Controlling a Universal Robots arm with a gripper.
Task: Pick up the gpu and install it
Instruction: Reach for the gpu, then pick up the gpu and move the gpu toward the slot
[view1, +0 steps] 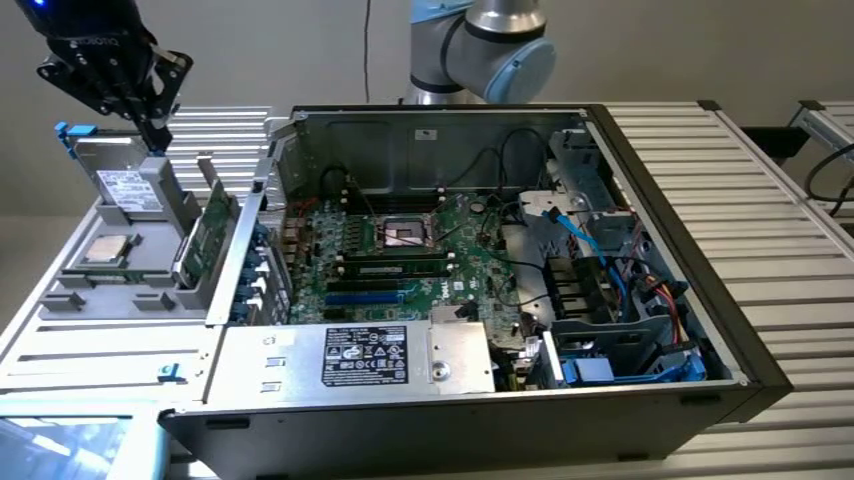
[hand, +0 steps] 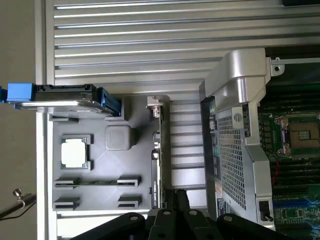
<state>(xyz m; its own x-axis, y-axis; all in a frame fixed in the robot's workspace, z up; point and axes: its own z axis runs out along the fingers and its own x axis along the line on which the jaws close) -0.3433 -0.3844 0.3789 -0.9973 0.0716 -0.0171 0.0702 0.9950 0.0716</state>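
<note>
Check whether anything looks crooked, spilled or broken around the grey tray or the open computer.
Nothing stands out. The gpu stands upright in its slot of the grey tray. The drive and the processor chip sit in their holders beside it. The open computer case shows no damage.

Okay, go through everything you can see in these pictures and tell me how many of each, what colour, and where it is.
Open computer case: one, black and silver, on the table.
Ribbed metal table: one, silver, under everything.
Motherboard: one, green, inside the case.
Labelled power supply box: one, silver, at the case's near edge.
Cables: several, blue, in the case, towards the exterior view's right.
Plastic parts tray: one, grey, on the exterior view's left of the case.
Flat green gpu card: one, standing on edge in the tray.
White-labelled drive box: one, silver with blue brackets, in the tray.
Square processor chip: one, silver, flat in the tray.
Robot arm: one, silver and light blue, behind the case.
Gripper: one, black, shut and empty, above the tray.
</note>
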